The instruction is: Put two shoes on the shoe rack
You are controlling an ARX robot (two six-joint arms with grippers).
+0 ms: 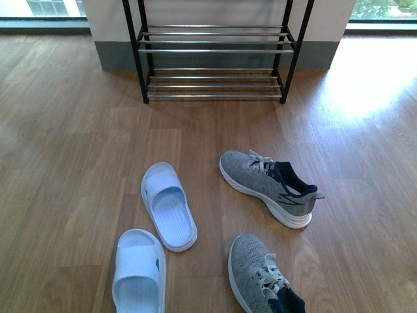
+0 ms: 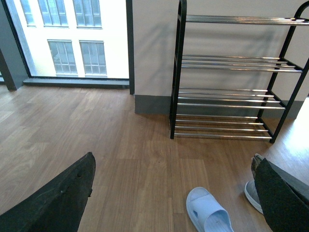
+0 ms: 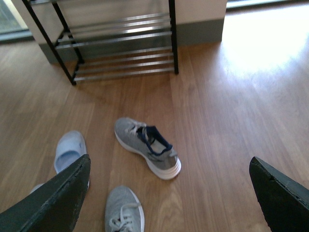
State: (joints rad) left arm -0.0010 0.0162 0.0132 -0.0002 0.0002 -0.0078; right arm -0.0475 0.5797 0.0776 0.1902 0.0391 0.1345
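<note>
No brand or lettering can be read on any shoe. Each slide has a small dark mark on its side, too small to make out, and the far sneaker [image 1: 268, 187] has dark streaks along its flank.

That sneaker lies on a slant, toe towards the shoe rack [image 1: 215, 49] and angled left, navy-lined heel nearer and to the right. The near sneaker [image 1: 257, 274] points towards the rack but angled left, its heel cut off by the edge of the front view. To their left, the far slide [image 1: 168, 206] runs lengthwise towards the rack, toe end leaning slightly left. The near slide [image 1: 138, 270] is just beside its heel and points the same way. All four sit upright on their soles, well short of the rack, which stands against the wall.

The left fingers [image 2: 58, 203] are spread wide with nothing in them, and a slide is seen between them, untouched. The right fingers [image 3: 53, 203] are spread just as wide and bare, with the far sneaker between them, clear of both.
</note>
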